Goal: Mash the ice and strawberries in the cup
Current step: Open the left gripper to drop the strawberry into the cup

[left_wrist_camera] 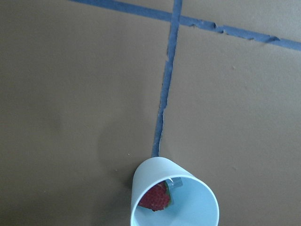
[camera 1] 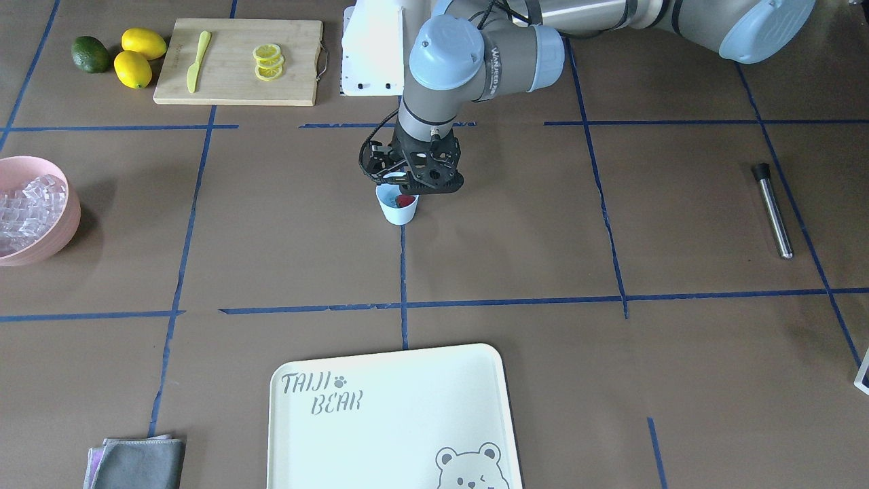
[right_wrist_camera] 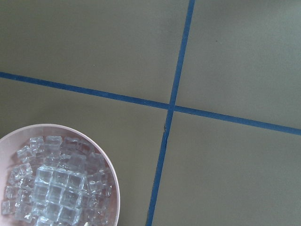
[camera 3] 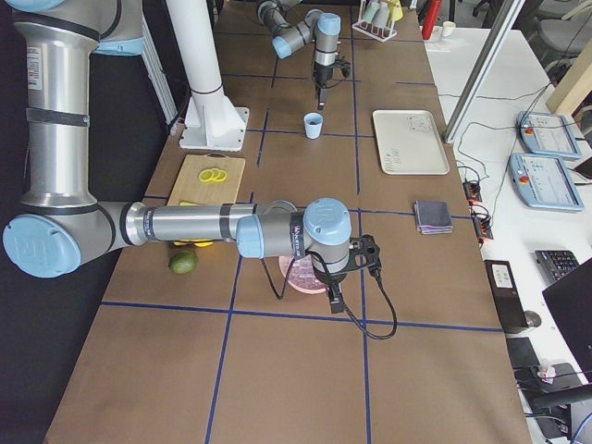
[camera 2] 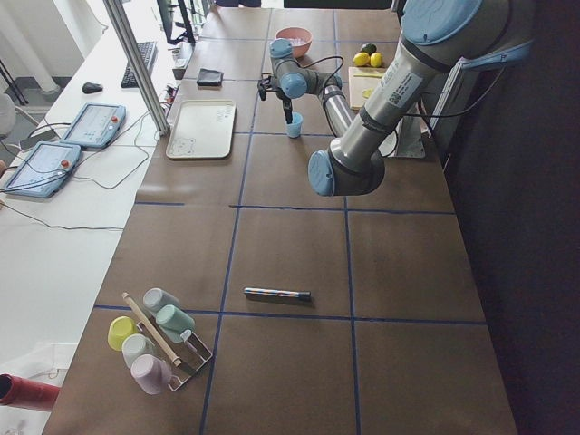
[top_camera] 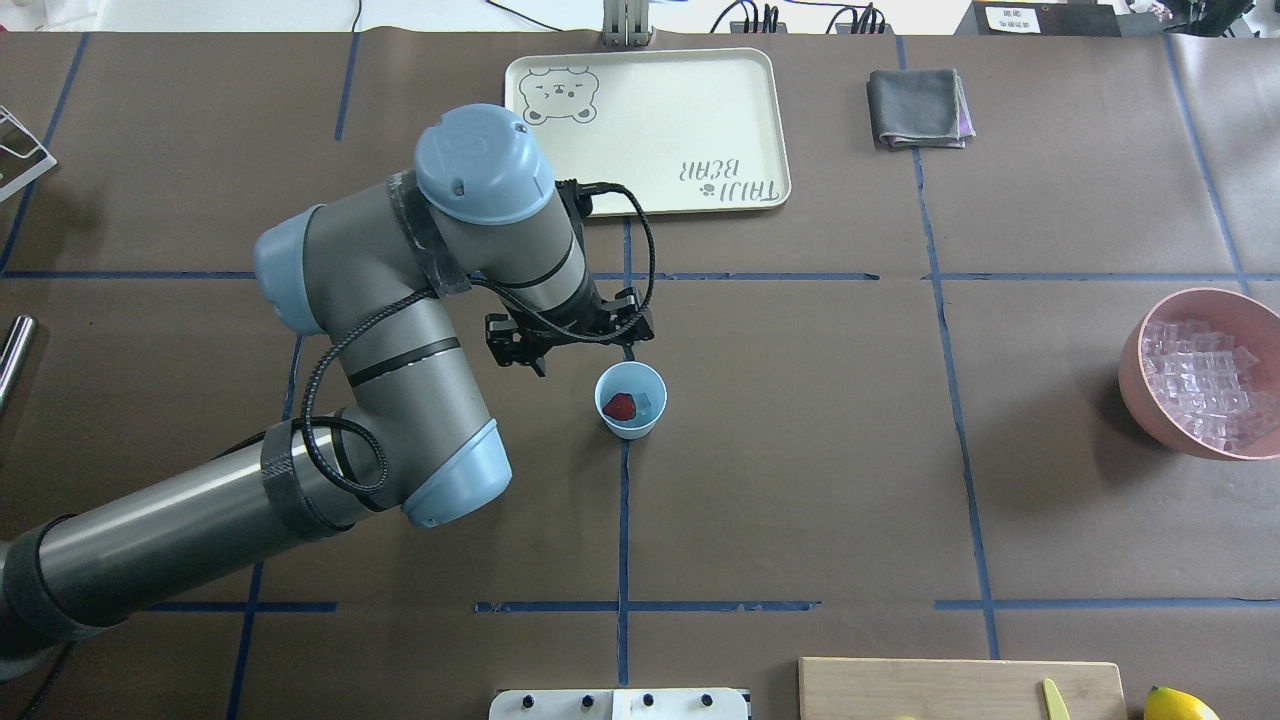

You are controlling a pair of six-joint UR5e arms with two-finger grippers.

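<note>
The tiny red strawberry (left_wrist_camera: 155, 197) and a clear ice cube (left_wrist_camera: 175, 183) sit in the small pale blue plastic cup (left_wrist_camera: 149, 173) mid-worktop, so fetching the steel rod (camera 1: 774, 210) by the left edge seems next, and both the left gripper (camera 1: 415, 178) and the right gripper (camera 3: 332, 303) are spread.

it was a robotics lab: a long table (camera 2: 399, 263) papered brown and gridded in blue tape (camera 2: 272, 207), with teach pendants (camera 2: 94, 124), a keyboard (camera 2: 139, 62) and a mouse (camera 2: 88, 87) on the white bench (camera 2: 45, 263) at twelve o'clock beyond it.
</note>
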